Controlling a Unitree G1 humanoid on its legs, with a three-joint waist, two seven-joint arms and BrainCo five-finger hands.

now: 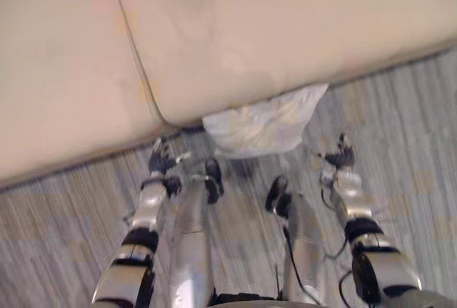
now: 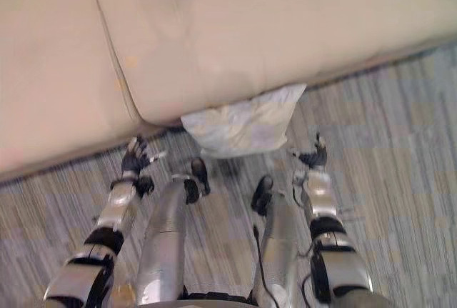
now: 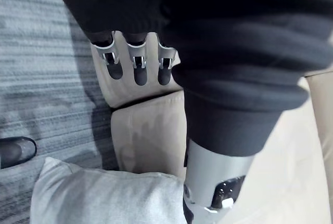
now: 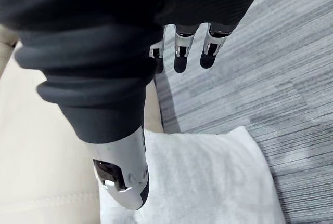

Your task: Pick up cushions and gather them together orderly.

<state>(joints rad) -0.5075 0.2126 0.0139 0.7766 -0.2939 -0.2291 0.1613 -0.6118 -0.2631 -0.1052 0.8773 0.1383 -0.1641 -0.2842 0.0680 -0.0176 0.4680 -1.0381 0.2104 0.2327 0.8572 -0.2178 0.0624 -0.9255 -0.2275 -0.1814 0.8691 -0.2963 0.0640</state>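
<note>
A pale grey cushion (image 1: 263,123) lies on the grey carpet, leaning against the front of a beige sofa (image 1: 228,29). It also shows as the cushion (image 3: 104,195) in the left wrist view and the cushion (image 4: 203,177) in the right wrist view. My left hand (image 1: 161,158) hovers to the cushion's left with straight fingers (image 3: 138,65), holding nothing. On the cushion's other side my right hand (image 1: 340,156) is open as well, its fingers (image 4: 182,52) straight above the carpet. Neither hand touches the cushion.
The sofa's two seat pads meet at a seam (image 1: 136,58) just left of the cushion. Striped grey carpet (image 1: 407,129) spreads in front of the sofa and off to the right.
</note>
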